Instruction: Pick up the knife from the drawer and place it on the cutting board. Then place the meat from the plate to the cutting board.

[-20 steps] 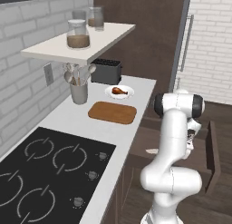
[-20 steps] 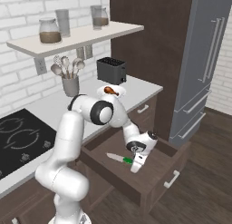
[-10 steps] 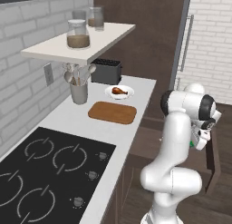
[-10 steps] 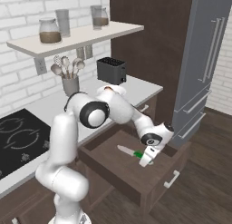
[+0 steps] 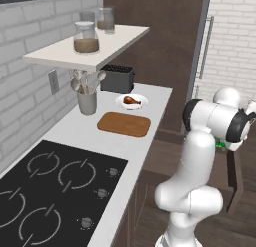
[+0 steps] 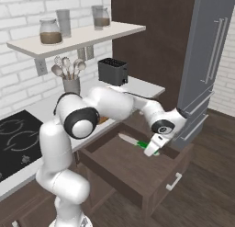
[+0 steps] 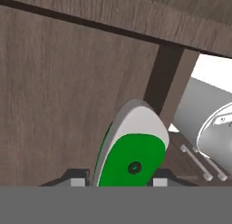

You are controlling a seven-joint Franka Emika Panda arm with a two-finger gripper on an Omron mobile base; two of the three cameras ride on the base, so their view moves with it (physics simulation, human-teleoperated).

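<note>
Pinching the knife (image 6: 137, 142) by its green handle, the hand (image 6: 153, 149) holds it over the open drawer (image 6: 120, 162) so it can be carried to the cutting board (image 5: 124, 124) on the worktop (image 5: 90, 136).

Green-handled knife (image 6: 137, 142) held over open drawer (image 6: 120, 164).

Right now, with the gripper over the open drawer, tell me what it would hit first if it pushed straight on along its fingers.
The gripper would meet the drawer first: the knife's green handle already sits right between the fingertips. Beyond it lies the drawer floor, though depth is hard to judge.
</note>
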